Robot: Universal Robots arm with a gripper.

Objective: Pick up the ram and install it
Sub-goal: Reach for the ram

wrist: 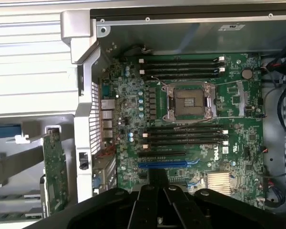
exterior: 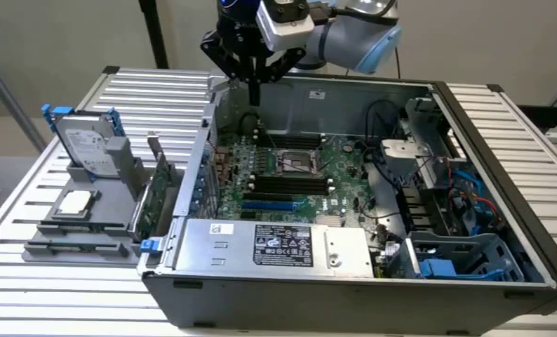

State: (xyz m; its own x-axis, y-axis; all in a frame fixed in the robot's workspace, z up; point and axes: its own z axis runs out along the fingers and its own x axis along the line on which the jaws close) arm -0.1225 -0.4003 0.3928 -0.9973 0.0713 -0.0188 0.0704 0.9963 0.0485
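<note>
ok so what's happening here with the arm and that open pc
A robot arm has its end effector poised over the open computer case, above the motherboard. Whether it carries the ram is too hard to tell. The motherboard's black slots look unfilled. On the grey holder at the exterior view's left stand a hard drive with blue rails and a broad green expansion card.

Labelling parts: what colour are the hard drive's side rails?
The rails are blue; the exterior view shows them best.
</note>
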